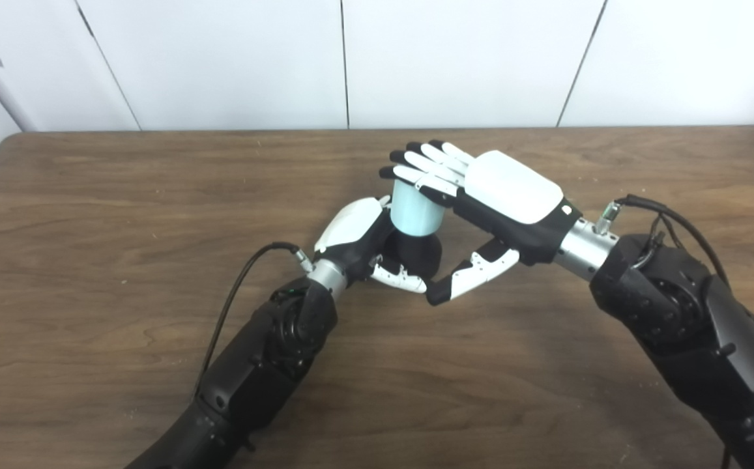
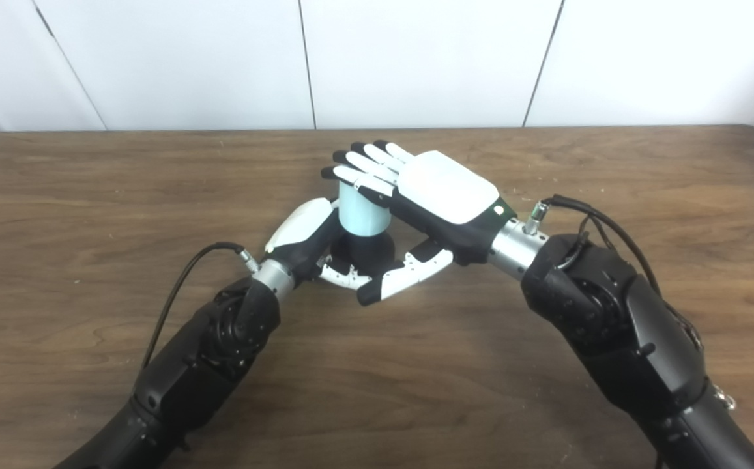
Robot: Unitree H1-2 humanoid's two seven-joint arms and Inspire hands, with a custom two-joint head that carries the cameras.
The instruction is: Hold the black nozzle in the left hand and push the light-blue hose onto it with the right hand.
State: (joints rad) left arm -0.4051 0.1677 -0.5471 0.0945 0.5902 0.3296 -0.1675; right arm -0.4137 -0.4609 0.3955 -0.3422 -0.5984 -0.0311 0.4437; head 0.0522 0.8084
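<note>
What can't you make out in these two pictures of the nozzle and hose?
- Top of the light-blue hose: both views, covered by the right robot hand, laid flat with fingers extended.
- Black nozzle: mostly hidden by the hose above and the left robot hand around it.
- How far the hose is seated on the nozzle: the joint is too dark to tell.
- Both upper arms: cut off by the bottom edge.

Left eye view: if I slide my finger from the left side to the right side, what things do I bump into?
Black cable → left hand → light-blue hose → right hand → right arm. All of it sits over the wooden table.
</note>
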